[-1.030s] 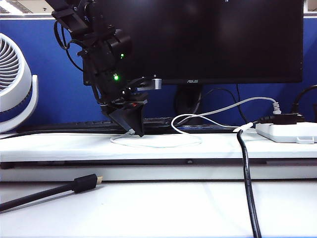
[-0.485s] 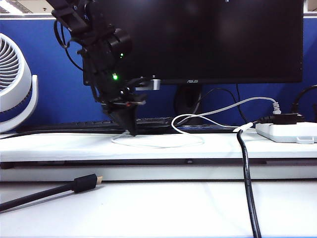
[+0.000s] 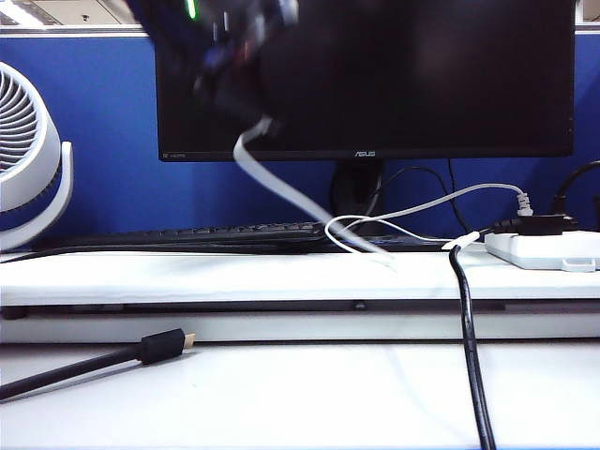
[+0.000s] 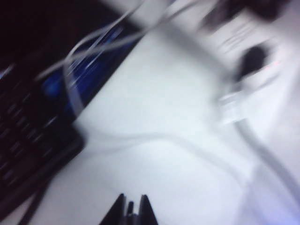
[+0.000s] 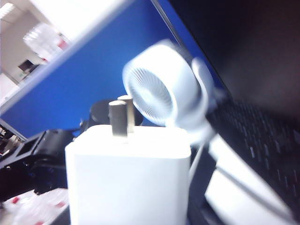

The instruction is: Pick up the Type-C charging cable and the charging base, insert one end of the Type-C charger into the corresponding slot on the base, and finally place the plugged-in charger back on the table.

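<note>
**Listener:** What's there, left to right?

**Me:** Blue partition behind a long white bench (image 3: 281, 394). My left gripper (image 3: 246, 111), blurred and high before the dark monitor (image 3: 422, 75), has its jaws pinched on the Type-C charging cable (image 3: 291, 192), thin, limp, trailing to the bench.

**Listener:** And the right?

**Me:** My right gripper, unseen itself, carries the charging base (image 5: 129, 176), a smooth white block, prongs up. I'd align plug and port slowly.
</note>
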`<state>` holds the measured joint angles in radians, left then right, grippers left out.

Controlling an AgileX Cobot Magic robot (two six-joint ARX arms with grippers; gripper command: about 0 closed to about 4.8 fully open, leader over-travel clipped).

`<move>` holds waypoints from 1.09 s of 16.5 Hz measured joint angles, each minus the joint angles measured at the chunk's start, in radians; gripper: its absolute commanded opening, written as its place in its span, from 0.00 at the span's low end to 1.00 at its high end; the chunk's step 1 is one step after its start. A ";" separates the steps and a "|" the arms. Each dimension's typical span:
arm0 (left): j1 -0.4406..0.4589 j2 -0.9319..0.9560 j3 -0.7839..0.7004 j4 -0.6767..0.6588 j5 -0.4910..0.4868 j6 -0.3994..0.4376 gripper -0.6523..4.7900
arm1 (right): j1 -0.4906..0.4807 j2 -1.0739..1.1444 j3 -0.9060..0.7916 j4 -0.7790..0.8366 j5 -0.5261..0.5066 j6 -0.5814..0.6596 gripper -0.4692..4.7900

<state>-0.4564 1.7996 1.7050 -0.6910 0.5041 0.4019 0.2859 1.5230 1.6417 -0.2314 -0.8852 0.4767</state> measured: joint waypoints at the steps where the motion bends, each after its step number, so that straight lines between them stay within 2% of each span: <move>1: 0.000 -0.015 0.000 0.006 0.038 -0.014 0.11 | 0.000 -0.011 0.000 0.019 -0.001 0.000 0.39; 4: -0.001 -0.071 0.000 0.084 0.128 -0.111 0.11 | 0.000 -0.072 0.001 0.140 -0.001 0.002 0.39; 6: 0.000 -0.088 0.000 0.114 0.177 -0.144 0.11 | 0.000 -0.092 0.001 0.176 -0.002 0.011 0.39; 8: 0.000 -0.116 0.000 0.197 0.279 -0.217 0.11 | 0.000 -0.112 0.001 0.221 -0.001 0.035 0.39; 10: -0.001 -0.142 0.000 0.327 0.402 -0.341 0.11 | 0.000 -0.123 0.001 0.259 -0.002 0.051 0.38; 12: 0.000 -0.159 0.000 0.436 0.477 -0.441 0.11 | 0.000 -0.123 0.001 0.264 -0.003 0.060 0.38; 14: -0.001 -0.163 0.015 0.587 0.547 -0.605 0.11 | 0.000 -0.122 0.001 0.264 -0.003 0.068 0.37; 16: -0.002 -0.163 0.018 0.708 0.570 -0.745 0.11 | 0.000 -0.122 0.001 0.268 -0.003 0.069 0.36; 17: -0.011 -0.163 0.018 0.799 0.574 -0.843 0.11 | 0.000 -0.122 0.001 0.268 0.002 0.069 0.36; 18: -0.019 -0.163 0.018 0.846 0.582 -0.881 0.11 | 0.000 -0.122 0.000 0.271 0.007 0.071 0.36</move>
<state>-0.4751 1.6363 1.7229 0.1555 1.0859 -0.4793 0.2859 1.4010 1.6421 0.0395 -0.8780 0.5472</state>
